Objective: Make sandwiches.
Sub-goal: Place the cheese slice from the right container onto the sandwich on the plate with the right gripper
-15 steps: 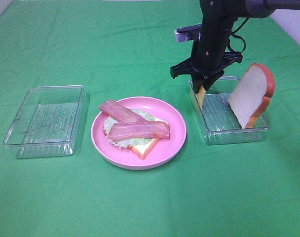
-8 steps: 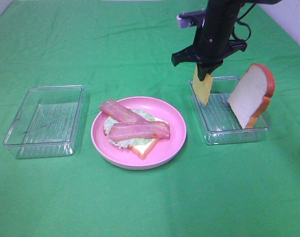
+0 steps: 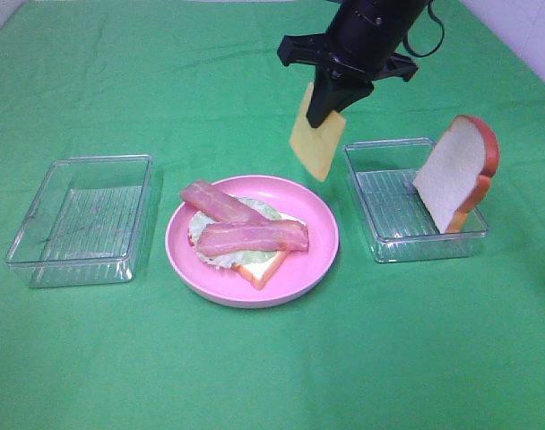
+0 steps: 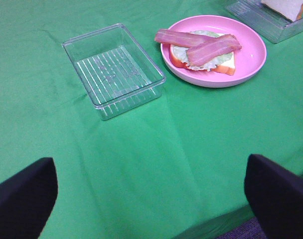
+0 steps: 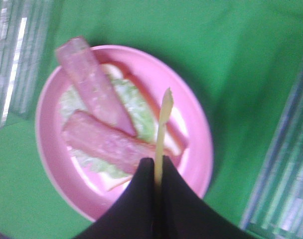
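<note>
The right gripper (image 3: 324, 115) pinches a thin yellow cheese slice (image 3: 316, 141), which hangs in the air between the round pink plate (image 3: 319, 246) and the clear ribbed plastic tray (image 3: 383, 246) holding an upright white bread slice (image 3: 453, 173). On the plate lie a bread slice, pale-green lettuce (image 3: 262, 210) and two pink bacon strips (image 3: 251, 236). The left gripper's fingers (image 4: 22, 199) stand spread wide, holding nothing.

right arm: reaches in from the far edge of the exterior high view, wrist bent so the gripper points down, raised well above the table
right gripper (image 3: 331, 106): jaws pressed together, pinching the top edge of the cheese slice (image 3: 316, 141), which hangs below it clear of any surface
right fingers (image 5: 141, 194): two dark pads meeting on the thin yellow edge
left gripper (image 4: 150, 196): jaws spread wide, nothing between them
left fingers (image 4: 24, 196): dark tips at the two lower corners of the wrist view
</note>
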Action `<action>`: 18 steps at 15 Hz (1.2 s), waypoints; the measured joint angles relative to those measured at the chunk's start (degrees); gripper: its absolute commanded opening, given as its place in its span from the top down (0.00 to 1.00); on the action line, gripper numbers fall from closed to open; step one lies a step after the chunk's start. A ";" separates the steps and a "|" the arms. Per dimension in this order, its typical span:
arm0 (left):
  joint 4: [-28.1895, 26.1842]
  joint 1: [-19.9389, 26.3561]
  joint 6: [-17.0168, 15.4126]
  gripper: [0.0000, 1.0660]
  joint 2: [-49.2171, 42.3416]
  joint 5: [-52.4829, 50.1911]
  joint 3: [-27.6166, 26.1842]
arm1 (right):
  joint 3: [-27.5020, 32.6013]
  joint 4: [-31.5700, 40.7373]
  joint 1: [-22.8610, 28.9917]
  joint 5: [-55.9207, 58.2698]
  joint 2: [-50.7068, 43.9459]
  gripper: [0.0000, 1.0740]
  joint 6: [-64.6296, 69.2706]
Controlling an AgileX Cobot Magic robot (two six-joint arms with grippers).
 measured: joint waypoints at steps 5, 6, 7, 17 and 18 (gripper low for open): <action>0.00 0.00 0.00 0.09 0.00 0.00 0.00 | 13.06 29.74 2.01 -4.81 0.52 1.00 -14.27; 0.00 0.00 0.00 0.09 0.00 0.00 0.00 | 13.58 32.20 2.98 -6.88 1.26 1.00 -15.41; 0.00 0.00 0.00 0.09 0.00 0.00 0.00 | 13.58 32.95 3.55 -7.91 1.78 1.00 -15.47; 0.00 0.00 0.00 0.09 0.00 0.00 0.00 | 14.04 23.89 5.16 -16.73 8.31 0.66 -10.54; 0.00 0.00 0.00 0.09 0.00 0.00 0.00 | 14.04 22.57 5.16 -17.82 8.31 0.52 -9.74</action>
